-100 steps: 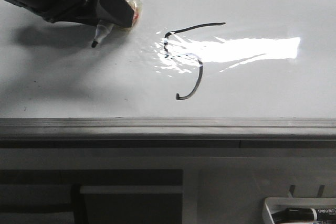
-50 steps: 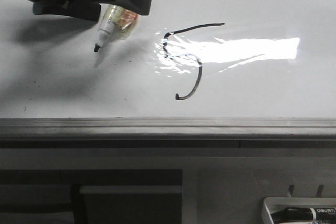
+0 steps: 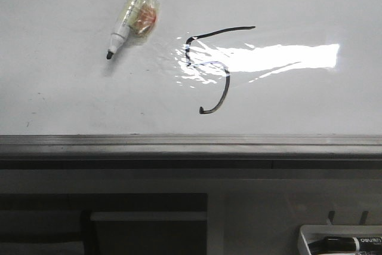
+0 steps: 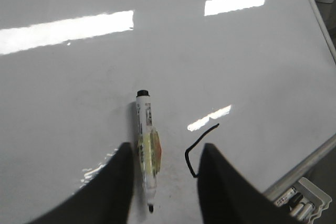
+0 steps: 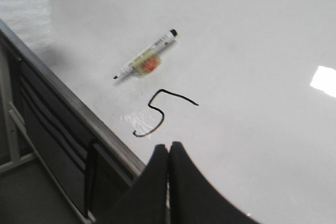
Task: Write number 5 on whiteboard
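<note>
A black hand-drawn number 5 (image 3: pixel 210 67) stands on the glossy whiteboard (image 3: pixel 298 4), partly under a glare patch; it also shows in the right wrist view (image 5: pixel 157 111). A white marker (image 3: pixel 132 13) with a yellow and orange label lies flat on the board to the left of the 5, tip uncapped. In the left wrist view my left gripper (image 4: pixel 165 153) hangs open above the marker (image 4: pixel 146 153), not touching it, with the top stroke of the 5 (image 4: pixel 198 142) between the fingers. My right gripper (image 5: pixel 168 148) is shut on nothing, above the board's near edge.
The grey metal ledge (image 3: pixel 191 144) runs along the board's front edge. A small white tray (image 3: pixel 340 240) with a black marker (image 3: pixel 349 243) sits below at the lower right, also seen in the left wrist view (image 4: pixel 302 203). Dark shelving lies under the ledge.
The left gripper has let go of the marker and pulled up and back out of the front view. The marker now lies alone on the board.
</note>
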Controlling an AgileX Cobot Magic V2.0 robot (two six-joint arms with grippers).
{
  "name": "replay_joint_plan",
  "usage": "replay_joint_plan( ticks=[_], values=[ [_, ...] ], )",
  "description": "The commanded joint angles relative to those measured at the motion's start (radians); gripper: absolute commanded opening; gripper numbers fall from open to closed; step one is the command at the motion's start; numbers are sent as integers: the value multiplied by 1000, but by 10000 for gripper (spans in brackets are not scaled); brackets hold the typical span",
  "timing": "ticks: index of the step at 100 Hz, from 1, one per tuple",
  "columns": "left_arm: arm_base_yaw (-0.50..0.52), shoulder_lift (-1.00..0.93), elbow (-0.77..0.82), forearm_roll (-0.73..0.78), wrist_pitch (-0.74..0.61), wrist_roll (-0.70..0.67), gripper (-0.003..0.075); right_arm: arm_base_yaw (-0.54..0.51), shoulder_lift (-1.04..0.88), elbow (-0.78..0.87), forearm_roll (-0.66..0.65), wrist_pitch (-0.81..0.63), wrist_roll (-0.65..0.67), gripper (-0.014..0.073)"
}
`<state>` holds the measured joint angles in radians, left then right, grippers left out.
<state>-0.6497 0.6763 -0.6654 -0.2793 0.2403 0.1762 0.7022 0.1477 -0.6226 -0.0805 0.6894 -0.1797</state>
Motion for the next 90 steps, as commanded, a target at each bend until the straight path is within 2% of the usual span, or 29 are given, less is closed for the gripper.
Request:
replay_joint_plan(
  ticks=[1, 10, 27, 90],
  values=[
    [-2, -100, 55, 4, -43, -10, -7, -9, -80, 42, -71, -67, 46, -58],
    [-2, -192, 131, -8, -43, -10, -20, -9, -182, 84, -71, -67, 46, -58],
    [-2, -280, 188, -89, -40, -10, -20, -7, -136, 102, -85, -61, 46, -62],
    [-2, -293, 221, -101, -40, -10, -20, -7, -126, 102, -85, -61, 46, -62]
  ],
)
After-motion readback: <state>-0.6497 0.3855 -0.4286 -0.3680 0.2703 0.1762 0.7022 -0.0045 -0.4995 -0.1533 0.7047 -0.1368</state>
